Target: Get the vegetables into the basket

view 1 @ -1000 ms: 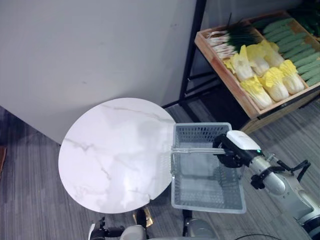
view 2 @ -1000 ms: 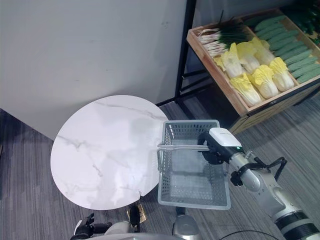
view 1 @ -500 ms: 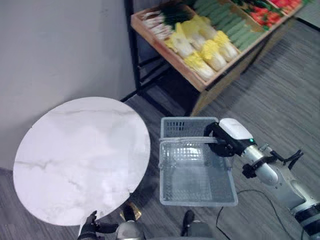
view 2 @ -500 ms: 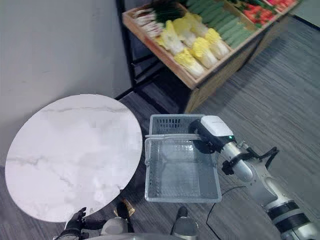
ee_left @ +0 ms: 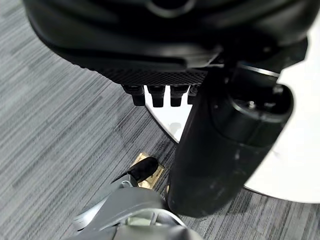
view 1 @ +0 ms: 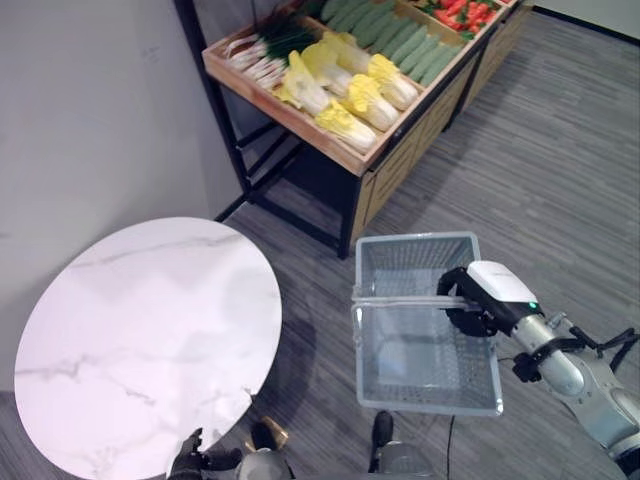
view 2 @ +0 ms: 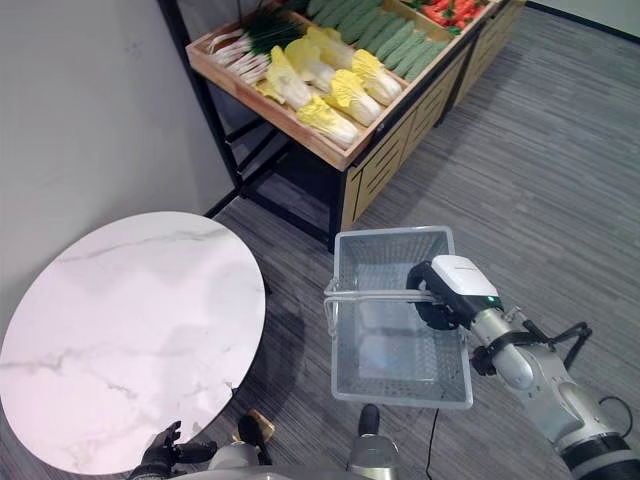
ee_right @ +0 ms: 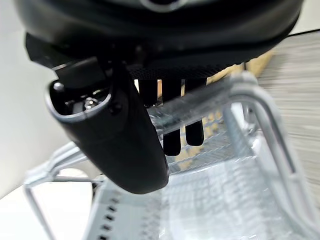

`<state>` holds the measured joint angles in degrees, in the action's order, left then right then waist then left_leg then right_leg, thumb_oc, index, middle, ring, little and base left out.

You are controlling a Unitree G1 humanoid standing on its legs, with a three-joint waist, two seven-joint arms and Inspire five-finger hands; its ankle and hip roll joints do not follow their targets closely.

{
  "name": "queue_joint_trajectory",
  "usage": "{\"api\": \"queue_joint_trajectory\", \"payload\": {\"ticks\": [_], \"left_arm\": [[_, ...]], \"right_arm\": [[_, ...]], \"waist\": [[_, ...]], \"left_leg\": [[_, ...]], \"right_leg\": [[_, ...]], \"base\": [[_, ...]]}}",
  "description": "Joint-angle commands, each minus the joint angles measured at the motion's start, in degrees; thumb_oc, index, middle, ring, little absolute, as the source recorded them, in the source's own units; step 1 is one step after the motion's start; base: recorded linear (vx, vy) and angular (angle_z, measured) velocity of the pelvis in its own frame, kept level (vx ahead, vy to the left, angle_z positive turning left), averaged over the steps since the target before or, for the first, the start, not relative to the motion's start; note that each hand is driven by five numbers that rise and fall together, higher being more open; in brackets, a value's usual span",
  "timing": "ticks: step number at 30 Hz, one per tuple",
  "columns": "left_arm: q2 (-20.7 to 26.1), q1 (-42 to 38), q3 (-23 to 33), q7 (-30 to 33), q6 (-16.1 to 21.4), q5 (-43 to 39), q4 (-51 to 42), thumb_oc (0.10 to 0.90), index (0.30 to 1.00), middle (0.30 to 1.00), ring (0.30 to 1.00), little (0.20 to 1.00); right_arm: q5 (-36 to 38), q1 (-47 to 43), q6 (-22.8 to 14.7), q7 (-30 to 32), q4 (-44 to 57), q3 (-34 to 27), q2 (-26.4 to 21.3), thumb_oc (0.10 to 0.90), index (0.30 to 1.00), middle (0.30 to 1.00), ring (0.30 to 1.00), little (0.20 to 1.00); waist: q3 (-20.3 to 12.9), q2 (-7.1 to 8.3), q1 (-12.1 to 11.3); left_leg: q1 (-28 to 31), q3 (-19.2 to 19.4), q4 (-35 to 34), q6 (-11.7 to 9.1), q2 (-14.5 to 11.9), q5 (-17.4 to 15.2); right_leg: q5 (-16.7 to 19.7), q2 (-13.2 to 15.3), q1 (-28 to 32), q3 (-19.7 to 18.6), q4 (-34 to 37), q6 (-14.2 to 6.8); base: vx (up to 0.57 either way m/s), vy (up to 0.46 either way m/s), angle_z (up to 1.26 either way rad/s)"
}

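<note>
A: Where's the basket point(view 1: 425, 335)?

B: Carried in the right hand point(view 1: 470, 305), off the floor, at about 4 o'clock in the head view. The right wrist view shows the fingers point(ee_right: 172, 125) curled round the handle point(view 1: 400, 299), thumb underneath. Nothing inside it.

A: What has changed?

B: A second ago the basket hung against the edge of the round marble bench point(view 1: 140, 345). Now it stands well apart from it, bench at 8 o'clock. The whole view has swung too, so the camera has turned with the robot. The wooden shelf point(view 1: 345, 150) now sits at 12 o'clock, more squarely ahead.

A: And the vegetables?

B: All on the shelf: cabbages point(view 1: 350, 90), spring onions point(view 1: 262, 50), cucumbers point(view 1: 400, 40), something red point(view 1: 455, 10) at the far end.

A: Left hand?

B: The left hand point(view 1: 190, 462) hangs low at 7 o'clock by the bench rim; its fingers point(ee_left: 157, 95) are relaxed and loose, holding nothing.

A: Meaning?

B: I judge it an approach step. No picking has begun; the free hand would do the picking.
</note>
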<state>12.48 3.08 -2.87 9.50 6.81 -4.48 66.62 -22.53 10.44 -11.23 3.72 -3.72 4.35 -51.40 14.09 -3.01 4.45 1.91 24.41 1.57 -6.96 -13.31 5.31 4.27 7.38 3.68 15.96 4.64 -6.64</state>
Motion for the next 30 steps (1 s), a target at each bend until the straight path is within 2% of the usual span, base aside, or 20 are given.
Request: {"api": "queue_joint_trajectory", "payload": {"ticks": [1, 2, 3, 4, 5, 7, 8, 10, 15, 16, 17, 20, 23, 25, 28, 29, 30], "left_arm": [[0.8, -1.3, -0.8, 0.4, 1.8, 0.9, -0.2, 0.900, 1.000, 1.000, 1.000, 1.000], [0.6, -1.0, -0.8, 0.6, 2.1, 0.2, -0.8, 0.900, 1.000, 1.000, 1.000, 1.000], [0.2, -0.6, -1.0, 1.0, 2.4, -0.4, -1.2, 0.900, 1.000, 1.000, 1.000, 1.000], [0.1, -0.1, -1.2, 1.7, 2.8, -1.3, -1.7, 0.900, 1.000, 1.000, 1.000, 1.000], [0.3, 0.1, -1.3, 2.2, 3.0, -1.7, -1.9, 0.900, 1.000, 1.000, 1.000, 1.000], [0.5, -0.3, -1.3, 3.0, 3.4, -3.1, -2.2, 0.900, 1.000, 1.000, 1.000, 1.000], [0.7, -0.2, -0.9, 3.2, 3.5, -4.2, -2.8, 0.900, 1.000, 1.000, 1.000, 1.000], [1.1, -0.6, -1.1, 3.0, 3.2, -3.9, -2.4, 0.900, 1.000, 1.000, 1.000, 1.000], [1.3, -1.1, -1.4, 2.6, 3.2, -2.7, -0.5, 0.900, 1.000, 1.000, 1.000, 1.000], [1.9, -1.0, -1.0, 2.5, 3.1, -2.4, -0.5, 0.900, 1.000, 1.000, 1.000, 1.000], [2.2, -1.1, -0.4, 2.6, 3.2, -2.6, -0.2, 0.900, 1.000, 1.000, 1.000, 1.000], [2.6, -1.0, 0.2, 2.8, 3.2, -2.8, -0.7, 0.900, 1.000, 1.000, 1.000, 1.000], [3.7, -1.2, 1.3, 2.8, 3.1, -2.1, -0.8, 0.900, 1.000, 1.000, 1.000, 1.000], [3.9, -1.3, 1.4, 2.8, 3.2, -1.9, -0.8, 0.900, 1.000, 1.000, 1.000, 1.000], [4.8, -1.9, 1.4, 2.4, 2.9, -1.1, -0.6, 0.900, 1.000, 1.000, 1.000, 1.000], [5.0, -1.4, 1.2, 2.1, 3.1, -0.6, -1.7, 0.900, 1.000, 1.000, 1.000, 1.000], [5.0, -1.1, 1.2, 1.9, 3.0, -0.7, -2.1, 0.900, 1.000, 1.000, 1.000, 1.000]], "right_arm": [[3.7, -6.4, -3.3, 6.5, 9.0, -8.1, -0.5, 0.400, 0.300, 0.300, 0.300, 0.300], [3.6, -6.8, -3.3, 6.7, 8.2, -7.9, -0.7, 0.400, 0.300, 0.300, 0.300, 0.300], [3.6, -7.0, -3.4, 7.2, 7.4, -7.8, -0.4, 0.400, 0.300, 0.300, 0.300, 0.300], [3.8, -8.2, -3.6, 7.7, 6.0, -6.7, -0.1, 0.400, 0.300, 0.300, 0.300, 0.300], [4.0, -9.2, -3.6, 8.0, 4.8, -5.8, 0.0, 0.400, 0.300, 0.300, 0.300, 0.300], [4.7, -11.5, -3.6, 8.1, 3.5, -3.9, 0.5, 0.400, 0.300, 0.300, 0.300, 0.300], [4.5, -12.5, -3.7, 7.9, 3.3, -2.9, 0.5, 0.400, 0.300, 0.300, 0.300, 0.300], [4.0, -11.4, -3.2, 7.8, 2.9, -3.3, 0.7, 0.400, 0.300, 0.300, 0.300, 0.300], [3.4, -11.8, -2.7, 7.8, 1.7, -3.1, 1.3, 0.400, 0.300, 0.300, 0.300, 0.300], [3.2, -12.5, -2.2, 7.7, 0.3, -2.1, 2.4, 0.400, 0.300, 0.300, 0.300, 0.300], [3.3, -12.7, -2.1, 7.8, -0.3, -1.8, 2.9, 0.400, 0.300, 0.300, 0.300, 0.300], [3.4, -12.2, -1.7, 8.0, -1.5, -1.9, 3.8, 0.400, 0.300, 0.300, 0.300, 0.300], [2.8, -10.6, -0.9, 9.0, -5.2, -3.2, 5.8, 0.400, 0.300, 0.300, 0.300, 0.300], [2.9, -10.4, -0.9, 9.1, -5.3, -3.5, 6.3, 0.400, 0.300, 0.300, 0.300, 0.300], [2.6, -9.2, -0.7, 9.5, -5.9, -4.6, 6.9, 0.400, 0.300, 0.300, 0.300, 0.300], [2.4, -8.0, -0.7, 9.4, -6.5, -5.6, 6.6, 0.400, 0.300, 0.300, 0.300, 0.300], [2.4, -7.6, -0.7, 9.3, -6.5, -6.0, 6.6, 0.400, 0.300, 0.300, 0.300, 0.300]], "waist": [[1.3, 3.74, -0.5], [1.6, 3.59, -1.0], [1.9, 3.63, -1.7], [1.9, 3.62, -2.8], [1.8, 3.64, -3.4], [1.6, 3.82, -4.3], [1.4, 3.95, -4.5], [1.2, 3.95, -3.8], [0.9, 4.90, -3.5], [0.6, 5.86, -3.7], [0.5, 6.19, -4.0], [0.5, 6.76, -4.1], [0.6, 7.82, -3.3], [0.7, 7.90, -3.3], [1.0, 7.32, -3.7], [0.5, 6.71, -4.5], [0.1, 6.69, -4.7]], "left_leg": [[-4.5, -5.6, 8.9, -1.3, 1.2, -1.0], [-4.8, -10.3, 8.4, -1.3, 2.8, -0.7], [-5.0, -15.2, 7.0, -0.8, 5.2, -2.4], [-5.4, -23.2, 3.8, -0.2, 8.3, -3.7], [-5.7, -27.9, 2.4, 0.1, 9.4, -3.5], [-6.7, -33.9, 1.4, 0.6, 11.6, -3.1], [-6.4, -35.3, 1.0, 1.5, 12.3, -3.9], [-5.6, -31.8, -0.6, 1.7, 11.3, -3.3], [-4.7, -29.3, -1.5, 3.3, 12.0, -4.2], [-3.8, -26.0, -1.5, 4.6, 12.4, -5.4], [-3.4, -25.1, -1.5, 5.1, 12.6, -5.8], [-2.8, -23.7, -1.2, 5.6, 13.1, -6.6], [-1.6, -20.9, -1.1, 6.4, 13.7, -7.6], [-1.4, -20.4, -1.4, 6.4, 13.5, -7.4], [-1.5, -19.0, -2.0, 6.5, 12.1, -6.8], [-1.5, -17.4, -3.0, 6.2, 11.3, -6.4], [-1.4, -16.9, -3.4, 6.1, 11.2, -6.3]], "right_leg": [[-7.5, 0.3, 2.1, -2.3, -4.7, -0.3], [-7.3, 0.2, 1.8, -3.3, -4.6, -0.4], [-7.2, 0.2, 1.4, -4.9, -4.6, -0.6], [-6.5, -0.3, -0.3, -8.8, -4.8, -1.0], [-6.0, -0.7, -1.1, -11.0, -4.8, -1.1], [-5.2, -1.4, -2.3, -14.0, -5.0, -1.4], [-5.2, -1.8, -3.0, -15.3, -5.3, -1.7], [-4.8, -1.4, -3.5, -15.7, -5.5, -2.0], [-3.8, -0.3, -4.9, -18.0, -5.5, -3.3], [-2.4, 0.8, -6.1, -19.9, -5.8, -4.9], [-2.0, 1.2, -6.4, -20.3, -6.2, -5.2], [-1.2, 1.9, -6.8, -20.7, -6.7, -6.1], [2.8, 2.9, -8.6, -21.3, -7.5, -8.2], [3.2, 2.8, -9.1, -21.3, -7.9, -8.4], [1.8, 3.3, -9.4, -16.7, -10.6, -7.6], [0.4, 4.8, -8.0, -10.3, -11.0, -6.5], [0.3, 5.2, -7.3, -8.2, -10.7, -6.3]], "base": [[0.00, -0.091, -0.08], [0.02, -0.003, -0.17], [0.04, 0.015, -0.82], [0.07, 0.015, -1.21], [0.06, 0.015, -1.61], [0.03, 0.025, -1.40], [0.02, 0.075, -1.12], [0.01, 0.119, -0.89], [0.04, 0.203, -0.31], [0.06, 0.285, -0.50], [0.07, 0.359, -0.72], [0.03, 0.133, -0.65], [0.00, 0.189, -0.26], [-0.04, 0.033, -0.42], [-0.07, 0.043, -0.51], [-0.05, 0.051, -0.44], [-0.05, 0.031, -0.52]]}}
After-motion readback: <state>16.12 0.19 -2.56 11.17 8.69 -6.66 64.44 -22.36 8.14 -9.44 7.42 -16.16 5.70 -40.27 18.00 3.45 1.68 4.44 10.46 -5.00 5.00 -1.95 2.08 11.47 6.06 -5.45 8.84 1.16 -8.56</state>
